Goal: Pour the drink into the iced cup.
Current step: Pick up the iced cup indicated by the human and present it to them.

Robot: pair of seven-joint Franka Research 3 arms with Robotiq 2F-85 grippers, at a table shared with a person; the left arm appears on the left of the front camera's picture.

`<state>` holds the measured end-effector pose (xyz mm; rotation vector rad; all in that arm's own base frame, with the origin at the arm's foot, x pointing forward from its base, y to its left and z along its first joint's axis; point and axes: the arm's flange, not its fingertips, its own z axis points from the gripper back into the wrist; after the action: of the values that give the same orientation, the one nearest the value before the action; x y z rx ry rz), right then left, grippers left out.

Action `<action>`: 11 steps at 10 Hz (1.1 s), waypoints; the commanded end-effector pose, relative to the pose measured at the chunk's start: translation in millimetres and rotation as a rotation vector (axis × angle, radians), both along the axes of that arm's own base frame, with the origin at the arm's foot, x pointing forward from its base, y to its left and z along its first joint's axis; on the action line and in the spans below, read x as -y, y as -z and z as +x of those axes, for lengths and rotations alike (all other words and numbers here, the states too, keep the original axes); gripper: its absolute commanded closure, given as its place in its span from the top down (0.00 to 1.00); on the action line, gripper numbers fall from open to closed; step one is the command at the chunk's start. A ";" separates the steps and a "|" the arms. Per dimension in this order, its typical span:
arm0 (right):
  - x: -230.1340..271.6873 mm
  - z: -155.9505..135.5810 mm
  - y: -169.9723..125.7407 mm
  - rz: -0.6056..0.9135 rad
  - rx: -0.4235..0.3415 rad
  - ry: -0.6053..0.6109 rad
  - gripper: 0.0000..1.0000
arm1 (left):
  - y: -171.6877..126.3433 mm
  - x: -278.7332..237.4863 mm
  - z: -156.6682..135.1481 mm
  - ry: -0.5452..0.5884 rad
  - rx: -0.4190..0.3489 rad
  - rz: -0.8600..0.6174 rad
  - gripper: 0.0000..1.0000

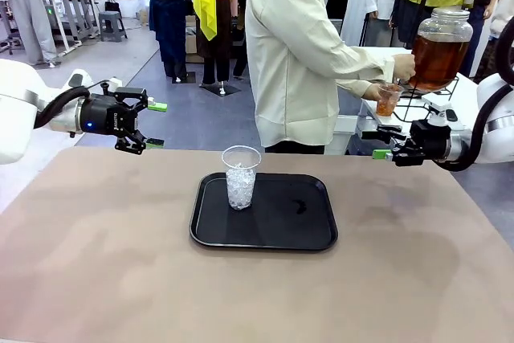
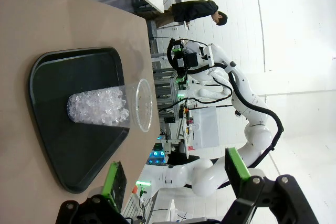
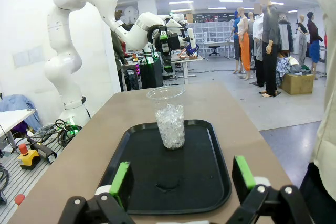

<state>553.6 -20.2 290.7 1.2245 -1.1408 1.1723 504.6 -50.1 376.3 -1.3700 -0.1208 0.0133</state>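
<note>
Tray (image 1: 273, 226) holds iced cup (image 1: 241, 178); left gripper (image 1: 157, 124), right gripper (image 1: 375, 143) (both flanking) wide, empty; drink jar (image 1: 438, 58) beyond.

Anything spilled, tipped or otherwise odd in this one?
Only a small glossy smudge on the black tray, to the robot's right of the iced cup. It may be a wet spot, though I cannot tell. The cup stands upright, and nothing is tipped.
</note>
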 end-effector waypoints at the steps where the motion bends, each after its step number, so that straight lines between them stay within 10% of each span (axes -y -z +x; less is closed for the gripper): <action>1: -1.8 -0.1 -4.0 -0.002 0.006 -0.001 1.00 | -1.3 -0.1 -0.1 0.000 0.003 0.001 1.00; 11: -1.8 -0.1 -4.0 -0.002 0.006 -0.001 1.00 | -1.3 -0.1 -0.1 0.000 0.003 0.001 1.00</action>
<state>553.6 -20.2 290.7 1.2245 -1.1408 1.1723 504.6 -50.1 376.3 -1.3700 -0.1208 0.0133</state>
